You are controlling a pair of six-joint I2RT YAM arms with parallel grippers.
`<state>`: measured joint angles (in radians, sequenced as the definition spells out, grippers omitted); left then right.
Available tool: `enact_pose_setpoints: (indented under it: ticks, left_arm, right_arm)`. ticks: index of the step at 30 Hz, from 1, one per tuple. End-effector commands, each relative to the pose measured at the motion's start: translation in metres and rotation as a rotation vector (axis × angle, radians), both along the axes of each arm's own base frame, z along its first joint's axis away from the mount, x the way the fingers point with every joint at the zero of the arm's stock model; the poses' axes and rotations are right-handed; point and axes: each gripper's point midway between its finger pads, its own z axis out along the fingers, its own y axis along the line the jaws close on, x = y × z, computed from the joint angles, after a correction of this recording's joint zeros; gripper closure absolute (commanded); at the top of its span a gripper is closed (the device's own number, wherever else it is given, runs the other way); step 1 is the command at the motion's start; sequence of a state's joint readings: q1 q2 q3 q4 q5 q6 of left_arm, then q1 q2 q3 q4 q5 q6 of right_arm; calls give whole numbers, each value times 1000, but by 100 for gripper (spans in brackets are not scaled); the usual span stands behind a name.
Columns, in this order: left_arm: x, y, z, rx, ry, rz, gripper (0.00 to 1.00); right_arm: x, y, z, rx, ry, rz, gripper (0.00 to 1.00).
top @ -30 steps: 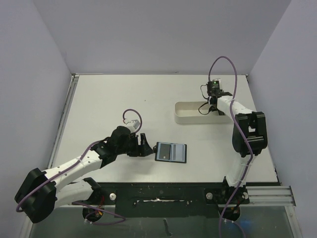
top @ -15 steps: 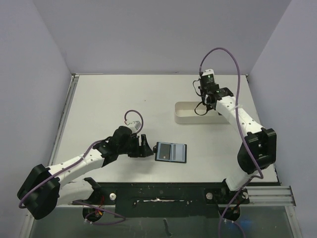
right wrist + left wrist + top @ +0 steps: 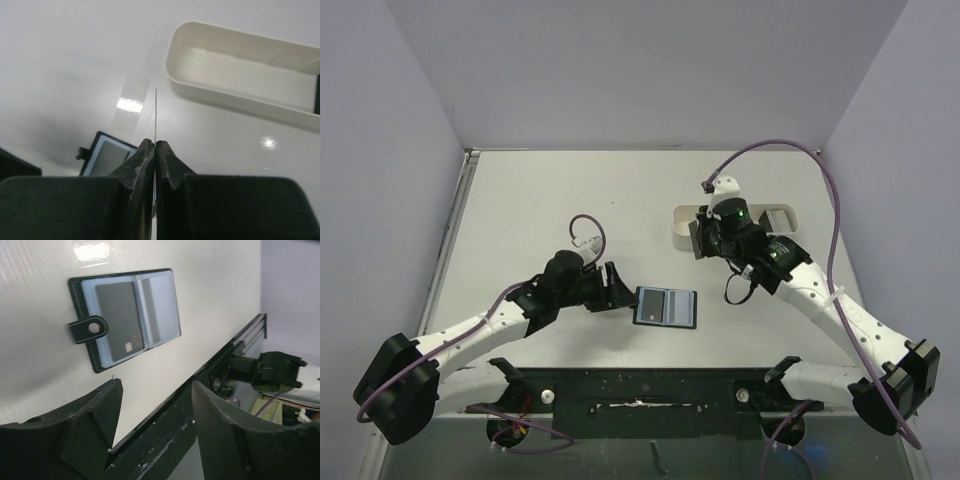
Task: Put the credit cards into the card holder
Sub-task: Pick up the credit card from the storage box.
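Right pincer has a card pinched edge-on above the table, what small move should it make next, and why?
Probably carry the card down and toward the card holder. The right pincer is shut on it, short of the holder, which lies open with one pocket seemingly free; the left pincer sits open at its snap-tab side.

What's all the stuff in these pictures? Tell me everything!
Black folding card holder with bluish-grey pockets: one, lying open on the table, near the middle.
Thin grey credit cards: two; one tucked in a holder pocket, one pinched edge-on by the right gripper.
Long white oval tray: one, far right part of the table.
White table: one, under everything.
Left gripper: black, open, beside the holder.
Right gripper: black, shut on a card, between tray and holder.
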<state>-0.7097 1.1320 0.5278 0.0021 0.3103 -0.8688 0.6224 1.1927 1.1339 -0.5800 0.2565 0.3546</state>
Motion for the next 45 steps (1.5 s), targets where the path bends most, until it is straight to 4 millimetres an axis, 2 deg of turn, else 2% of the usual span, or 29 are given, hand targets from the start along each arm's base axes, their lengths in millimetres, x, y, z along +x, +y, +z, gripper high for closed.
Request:
enact_pose_setpoints:
  ticks: [1,2,5,8,13,20,24,25,28,30,31,36,38,45]
  left_arm:
    - [18,-18,76,-223,-122,27,45]
    - [19,-19,85,-251,-136,32,45]
    - [21,-21,113,-344,-162,52,46]
    - [19,-23,134,-443,-175,52,46]
    - [12,-28,148,-541,-158,19,46]
    - [6,-34,161,-649,-157,-33,50]
    - [5,-34,156,-642,-147,-33,61]
    - [4,-34,156,-645,-152,-33,68]
    - [4,-32,155,-641,-154,-31,100]
    - [5,-31,150,-616,-153,-22,100]
    - [6,-30,147,-603,-152,-16,100]
    - [12,-29,125,-515,-129,18,100]
    - [14,-30,117,-485,-123,20,100]
    - [23,-37,78,-347,-44,23,100]
  right_arm:
    - [-23,45,27,315,-54,97,100]
    - [-31,51,25,372,-50,120,100]
    - [-52,68,45,605,-96,199,100]
    - [-75,76,57,781,-99,261,100]
    - [-97,80,60,945,-88,315,100]
    - [-111,90,53,1041,-24,364,100]
    - [-114,97,46,1055,8,371,100]
    - [-114,98,44,1053,11,369,100]
    - [-114,100,38,1044,22,359,100]
    - [-113,99,31,1025,42,336,99]
    - [-111,98,28,1013,49,319,95]
    - [-106,84,8,899,78,215,65]
    - [-102,72,-4,839,85,147,58]
    - [-96,35,-53,632,138,-58,58]
